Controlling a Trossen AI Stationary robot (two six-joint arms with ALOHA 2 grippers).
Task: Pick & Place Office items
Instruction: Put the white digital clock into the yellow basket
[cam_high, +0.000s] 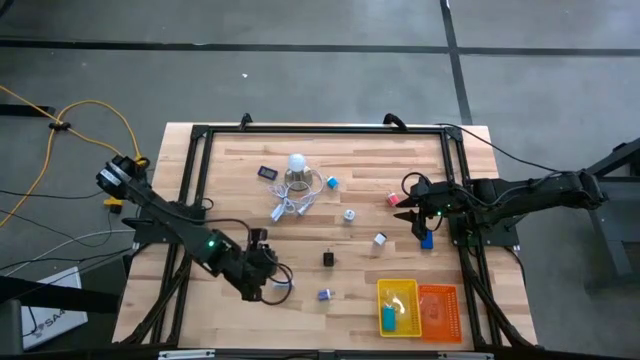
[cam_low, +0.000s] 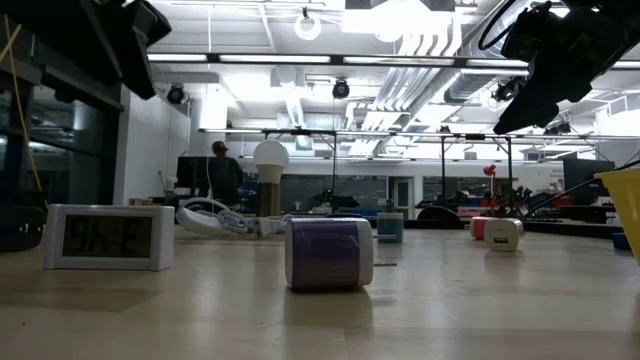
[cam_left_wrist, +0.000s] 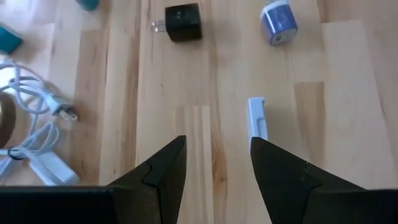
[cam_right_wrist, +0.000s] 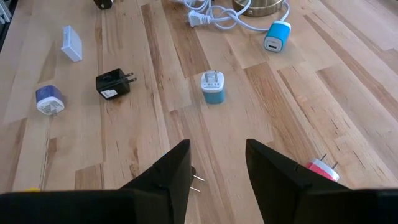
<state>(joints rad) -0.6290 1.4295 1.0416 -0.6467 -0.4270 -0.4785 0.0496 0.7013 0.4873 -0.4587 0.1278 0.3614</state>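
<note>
Left gripper (cam_high: 272, 285) hangs low over the front-left part of the wooden tabletop (cam_high: 230, 190), jaws partly open and holding nothing; in its wrist view a small flat white plug piece (cam_left_wrist: 257, 118) lies on the wood just ahead of the right-hand finger (cam_left_wrist: 292, 180). Further out sit the black cube charger with two prongs (cam_left_wrist: 181, 23) and the round blue-and-white adapter (cam_left_wrist: 278, 22), which lies near the front edge around the middle.

Over by the right edge, the right gripper (cam_high: 415, 212) hovers with its jaws partly open too, empty. A pink-and-white plug (cam_right_wrist: 322, 169) lies beside its right finger (cam_right_wrist: 280, 177), and a bare pair of metal prongs pokes out by the other finger. Ahead of it stands a teal-and-white cube charger (cam_right_wrist: 212, 86); a light-blue charger (cam_right_wrist: 275, 36) rests by the looped white cord (cam_right_wrist: 217, 15).

In the front-right corner the yellow mesh tray (cam_high: 398, 308) holds a blue piece, touching the orange mesh tray (cam_high: 440, 312) alongside. A small digital clock (cam_low: 108, 237) sits toward the back-left.
</note>
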